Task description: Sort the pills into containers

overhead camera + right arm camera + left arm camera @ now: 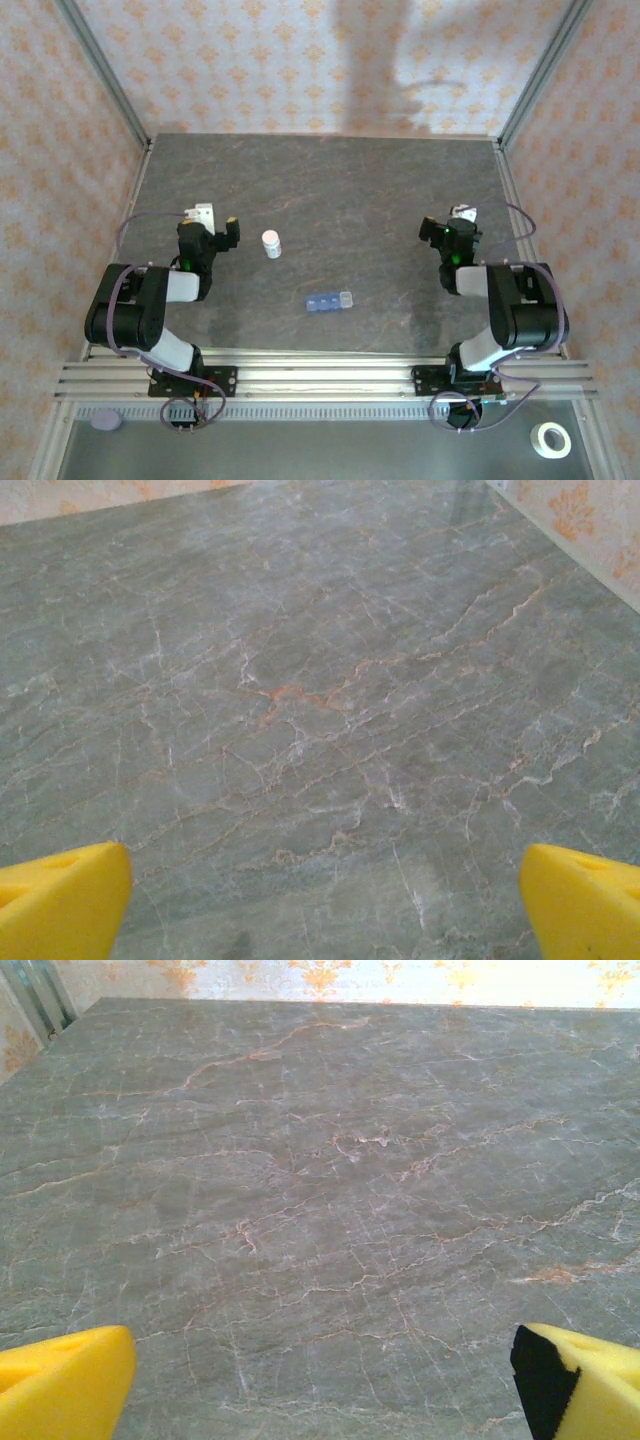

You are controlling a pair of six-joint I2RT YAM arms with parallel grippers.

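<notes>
The containers [329,301], a short translucent blue strip of joined square compartments, lie on the grey marble table [360,190] near the front middle. The pills are hidden or too small to make out. My left gripper [216,224] hovers at the left, open, a hand's width left of a small white bottle [271,244]. In the left wrist view its yellow fingertips [60,1385] stand wide apart over bare marble. My right gripper [446,224] is at the right, open as well. Its yellow fingertips [585,900] frame bare table with nothing between them.
The small whitish cylindrical bottle stands upright behind and left of the blue strip. Patterned walls close off the table at the back and sides. A roll of tape [550,439] and a purple disc [106,421] lie on the lower shelf in front of the arm bases.
</notes>
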